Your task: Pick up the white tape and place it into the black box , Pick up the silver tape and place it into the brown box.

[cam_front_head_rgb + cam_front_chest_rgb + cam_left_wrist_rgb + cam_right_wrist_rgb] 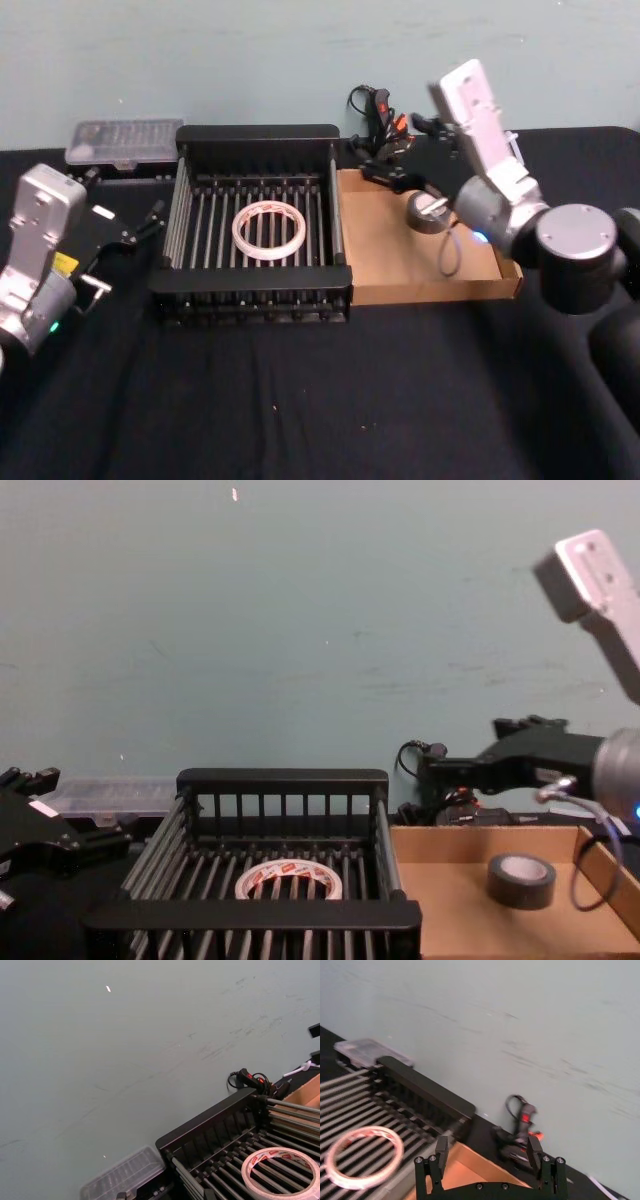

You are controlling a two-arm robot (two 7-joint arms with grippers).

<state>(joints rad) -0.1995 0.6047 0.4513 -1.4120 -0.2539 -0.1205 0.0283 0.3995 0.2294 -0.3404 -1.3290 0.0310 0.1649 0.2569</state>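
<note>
The white tape (269, 229) lies flat on the barred bottom of the black box (255, 135), roughly at its middle, touching nothing but the bars. Just right of that crate, wall against wall, sits the brown box (390, 270); the silver tape (521, 880) rests inside it, around its middle, a little toward the back, lying flat on the cardboard.

The right arm reaches in from the right, its elbow bent high and the white forearm link slanting up and away toward the far wall. Its right gripper (486, 1154) hangs above the far edge of the brown box, up off the silver tape, with the two black fingers (441, 1151) spread wide and nothing between them.

The left arm is folded back at the left of the table, well left of the black box. Its left gripper (140, 229) points right toward the crate's left wall, near it but apart; its fingers are spread wide.

A clear plastic case (124, 141) lies at the far left, behind the crate, and a black and red tool (383, 112) with a cable lies beyond the brown box.
</note>
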